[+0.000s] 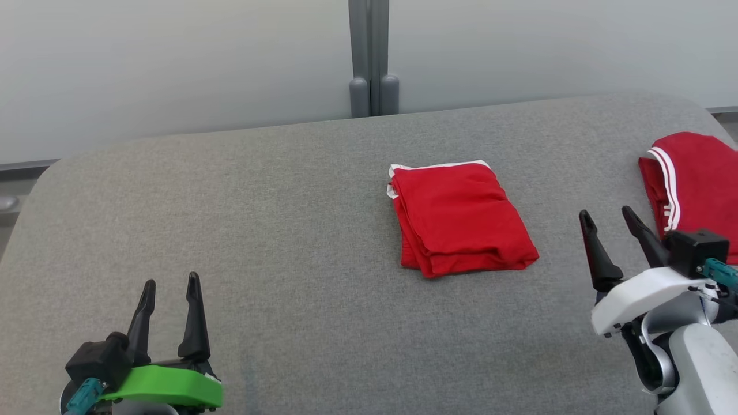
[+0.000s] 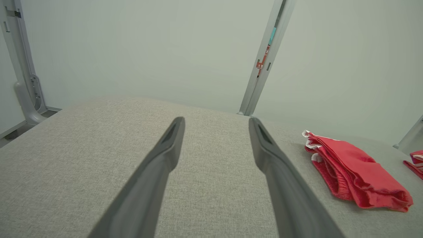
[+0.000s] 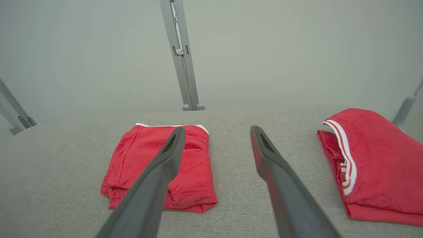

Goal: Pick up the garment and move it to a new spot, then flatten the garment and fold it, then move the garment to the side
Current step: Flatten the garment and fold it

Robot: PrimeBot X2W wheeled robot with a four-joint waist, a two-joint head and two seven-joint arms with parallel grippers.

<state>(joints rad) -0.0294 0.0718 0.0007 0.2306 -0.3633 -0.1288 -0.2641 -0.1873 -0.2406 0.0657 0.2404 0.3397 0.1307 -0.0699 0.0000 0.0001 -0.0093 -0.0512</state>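
Note:
A red garment (image 1: 461, 219) with a white trim edge lies folded into a small rectangle at the middle of the grey fabric table (image 1: 288, 190). It also shows at the right of the left wrist view as the same red garment (image 2: 353, 175), and in the right wrist view as the folded garment (image 3: 195, 165) partly behind my left-hand finger. My right gripper (image 1: 608, 222) hangs open to the garment's right, apart from it, with nothing between its fingers (image 3: 274, 165). My left gripper (image 1: 171, 288) stands open near the front left, far from the cloth, its fingers (image 2: 165, 155) over bare table.
A second red garment (image 1: 692, 190) with white stripes lies folded at the table's far right edge, just beyond my right gripper; it shows large as that striped garment (image 3: 376, 165) in the right wrist view. A grey post (image 1: 372, 57) stands behind the table against a pale wall.

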